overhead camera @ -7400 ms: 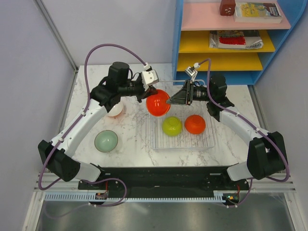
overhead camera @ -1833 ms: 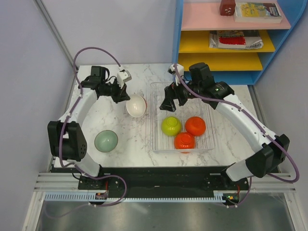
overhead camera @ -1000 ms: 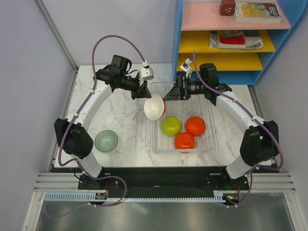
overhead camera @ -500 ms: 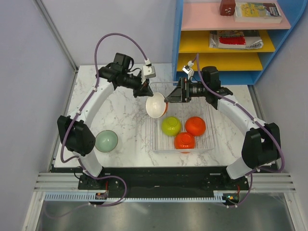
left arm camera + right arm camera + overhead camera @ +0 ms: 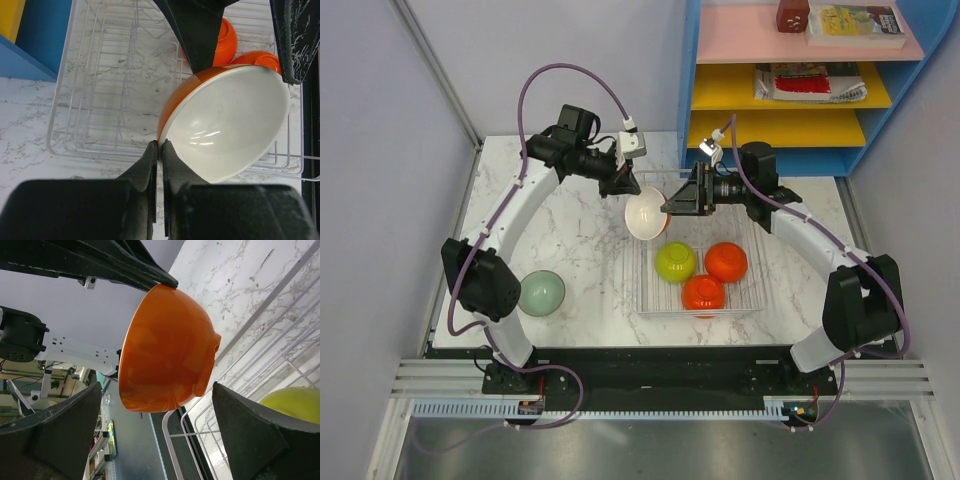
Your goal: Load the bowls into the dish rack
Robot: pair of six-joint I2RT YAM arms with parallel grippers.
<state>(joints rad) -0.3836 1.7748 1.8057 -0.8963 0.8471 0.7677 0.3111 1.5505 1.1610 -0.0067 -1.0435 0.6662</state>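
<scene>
The left pincer [image 5: 159,146] pinches the tilted bowl [image 5: 230,125], glossy orange outside, white inside; right pincer [image 5: 156,387] gapes.

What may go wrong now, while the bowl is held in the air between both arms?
1. The left fingers pinch only the thin rim of the held bowl, which hangs tilted; it may swivel or slip out.
2. The right fingers stand open around the bowl; closing off-centre could knock it loose.
3. If it falls, it may strike the edge of the dish rack or the nearby yellow-green bowl.
</scene>
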